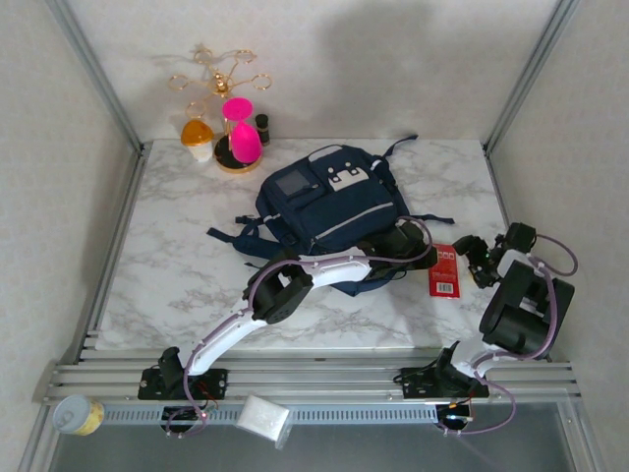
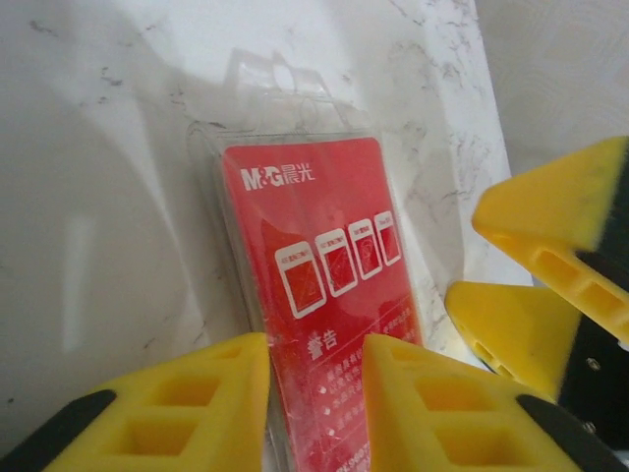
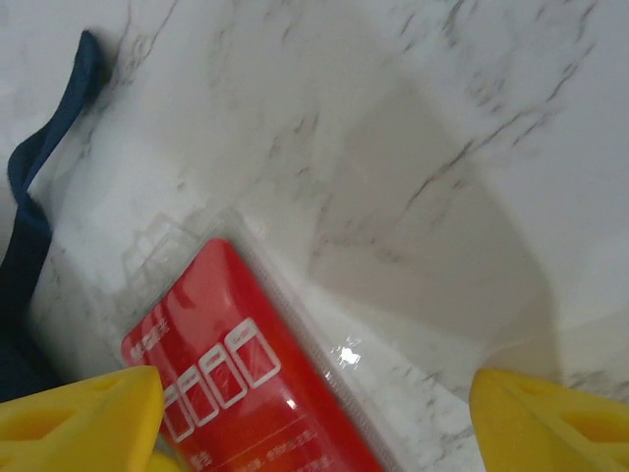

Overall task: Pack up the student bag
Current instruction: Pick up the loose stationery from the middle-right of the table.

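Left hand point(image 2: 314, 359) narrowly straddles red packet point(image 2: 316, 231), grip unclear; right hand point(image 3: 314, 382) wide open nearby.

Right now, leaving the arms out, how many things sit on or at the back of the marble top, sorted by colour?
Navy: 1, the student bag
Red: 1, the card pack
Pink: 1, the sand timer
Orange: 1, the domed pot
Gold: 1, the wire stand
Dark: 1, the small bottle
Total: 6
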